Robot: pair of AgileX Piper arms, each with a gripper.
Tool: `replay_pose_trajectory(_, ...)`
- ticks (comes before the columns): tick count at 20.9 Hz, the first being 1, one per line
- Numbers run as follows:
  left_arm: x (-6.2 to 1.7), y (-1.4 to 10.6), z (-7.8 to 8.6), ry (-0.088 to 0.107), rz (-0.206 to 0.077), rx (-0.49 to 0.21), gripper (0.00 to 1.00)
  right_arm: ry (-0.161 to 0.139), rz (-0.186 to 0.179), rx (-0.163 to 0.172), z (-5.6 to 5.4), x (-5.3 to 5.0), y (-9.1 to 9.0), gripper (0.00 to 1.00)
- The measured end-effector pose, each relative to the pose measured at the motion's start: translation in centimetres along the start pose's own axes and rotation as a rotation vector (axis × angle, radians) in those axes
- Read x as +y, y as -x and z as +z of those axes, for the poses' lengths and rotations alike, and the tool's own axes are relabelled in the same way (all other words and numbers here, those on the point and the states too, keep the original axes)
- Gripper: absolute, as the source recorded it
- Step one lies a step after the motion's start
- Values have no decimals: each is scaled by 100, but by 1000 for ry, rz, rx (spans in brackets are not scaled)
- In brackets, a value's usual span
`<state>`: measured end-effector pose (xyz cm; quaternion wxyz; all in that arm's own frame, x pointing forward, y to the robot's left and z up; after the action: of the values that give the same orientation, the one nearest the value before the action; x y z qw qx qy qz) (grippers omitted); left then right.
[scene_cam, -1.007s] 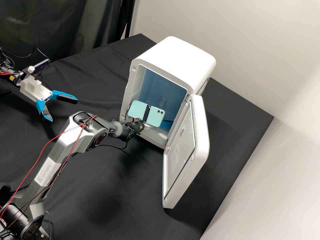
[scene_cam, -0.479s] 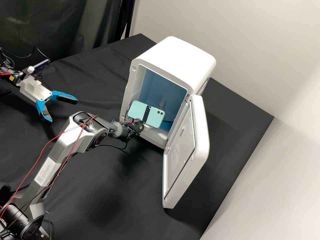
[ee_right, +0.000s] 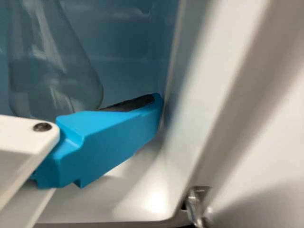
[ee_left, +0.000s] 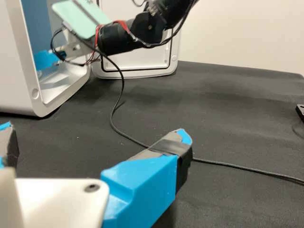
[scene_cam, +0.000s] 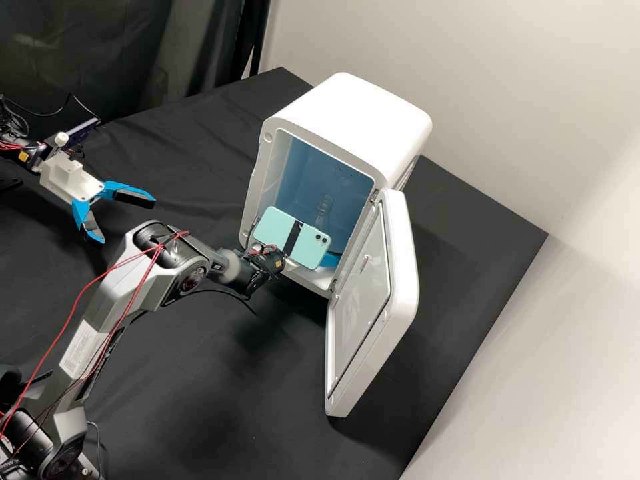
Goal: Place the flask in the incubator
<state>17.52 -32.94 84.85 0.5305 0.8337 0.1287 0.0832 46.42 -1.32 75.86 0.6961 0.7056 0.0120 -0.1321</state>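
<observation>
From above, your clear glass conical flask (scene_cam: 325,208) stands inside the open white box incubator (scene_cam: 360,113); the left gripper (scene_cam: 127,219), at its 9 o'clock, is spread, as its wrist view confirms. The right wrist view has the right gripper (ee_right: 80,114) spread beside the flask: a skewed pull-out could topple it.

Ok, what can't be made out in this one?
Right claw: open, but partly out of sight; the phone hides it in the high view, the right wrist view's edge cuts it off.
Flask base: behind the phone in the high view, behind the claw in the right wrist view.
</observation>
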Motion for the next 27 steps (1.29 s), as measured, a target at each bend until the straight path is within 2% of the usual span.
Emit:
replay_pose_trajectory(1,0,0,0,0,0,0,100,-8,12,8,-6,22,47,100)
replay_pose_trajectory(4,21,13,12,-7,11,-2,100,3,30,34,-31,78,155,100)
replay_pose_trajectory(7,36,22,21,-12,18,-3,100,4,27,33,-14,60,209,100)
replay_pose_trajectory(11,19,35,26,-8,12,-2,100,-3,15,39,-1,28,330,100)
replay_pose_trajectory(16,19,34,27,-8,12,-3,100,0,40,86,-28,34,486,100)
replay_pose_trajectory(17,19,32,31,-15,13,-3,100,-6,39,89,-18,20,517,100)
replay_pose_trajectory(19,18,24,42,-11,15,-2,100,-9,32,84,1,9,590,100)
replay_pose_trajectory(20,22,21,39,-14,21,8,100,-6,31,83,17,10,628,100)
replay_pose_trajectory(21,25,16,40,-28,26,17,100,-3,32,85,41,16,670,100)
replay_pose_trajectory(25,40,4,30,-62,46,57,100,-11,66,113,70,46,804,100)
replay_pose_trajectory(27,55,22,33,-61,54,59,100,-11,76,119,89,53,871,100)
